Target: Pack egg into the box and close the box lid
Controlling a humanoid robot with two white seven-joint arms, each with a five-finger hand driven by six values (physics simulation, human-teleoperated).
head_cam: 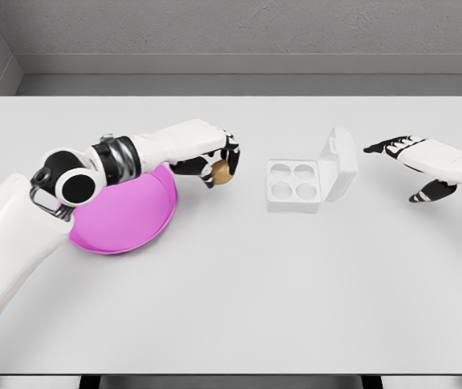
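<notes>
The left hand [213, 162] pinches the brown egg [221, 171] in curled fingers just beyond the pink plate [134, 219], short of the egg box [294, 185]. All four cups are empty and the lid [336, 162] stands open; the right hand [405, 162] hovers beside it, fingers spread.

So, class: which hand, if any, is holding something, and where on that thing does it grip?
The left hand holds the brown egg, its curled fingertips pinching the egg's sides just beyond the pink plate. The right hand, fingers spread, holds nothing.
</notes>
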